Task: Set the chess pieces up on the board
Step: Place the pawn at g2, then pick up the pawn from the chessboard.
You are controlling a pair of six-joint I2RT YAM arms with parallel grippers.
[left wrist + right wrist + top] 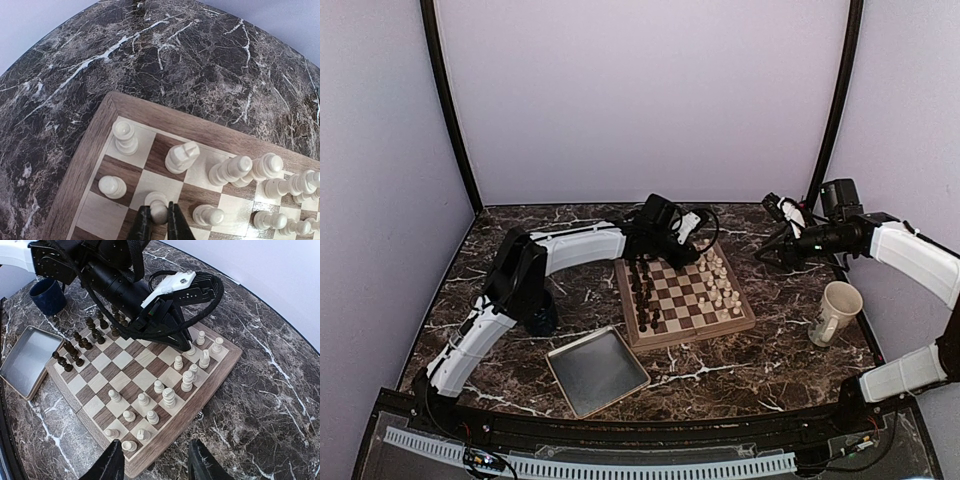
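Clamping a cream-white pawn [159,212] on the board [85,165] with the left gripper [159,221]; holding the right gripper [156,447] spread open near the far right corner of the tabletop [750,370].

Small cream-white chess pieces [169,396] stand in two rows along one edge of square tan-bordered wooden checkered board [132,369]; one pawn [156,200] pinched in left pincer [159,216].

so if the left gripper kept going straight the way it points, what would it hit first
The white pawn pinched in the left gripper is in its line. Pushed on, that pawn would likely press into the board right beneath it, though depth is unclear.
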